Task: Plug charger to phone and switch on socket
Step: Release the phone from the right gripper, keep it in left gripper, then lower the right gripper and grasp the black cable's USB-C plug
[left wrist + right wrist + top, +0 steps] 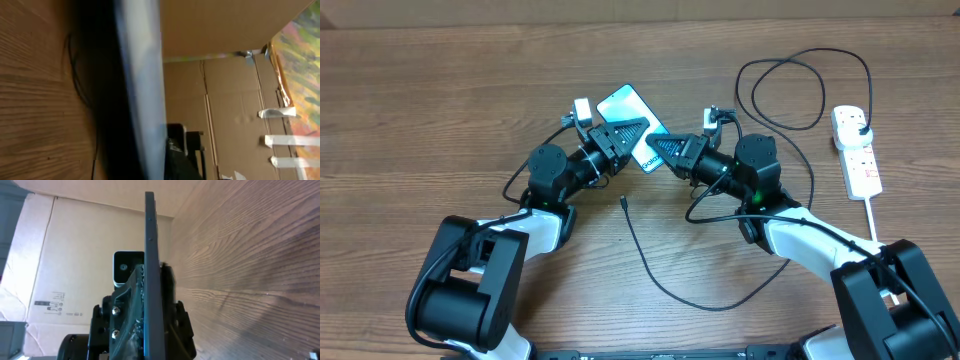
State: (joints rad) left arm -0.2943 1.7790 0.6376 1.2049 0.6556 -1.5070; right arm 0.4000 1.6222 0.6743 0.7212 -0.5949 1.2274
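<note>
The phone [625, 103] is held flat above the table between both grippers, its blue-cyan screen partly showing. My left gripper [618, 136] is shut on its left part; in the left wrist view the phone [142, 75] is a blurred pale edge between the jaws [160, 155]. My right gripper [667, 151] is shut on its lower right end; in the right wrist view the phone's thin edge [151, 240] runs between the jaws [152, 330]. The charger cable [650, 268] lies loose, its connector tip [623, 203] on the table below the phone. Its black plug [861, 127] sits in the white socket strip [865, 170].
The black cable loops at the back right [800, 90] and curves past my right arm. The strip's white cord [873, 222] runs toward the front. Cardboard walls [235, 100] stand around the wooden table [420, 110].
</note>
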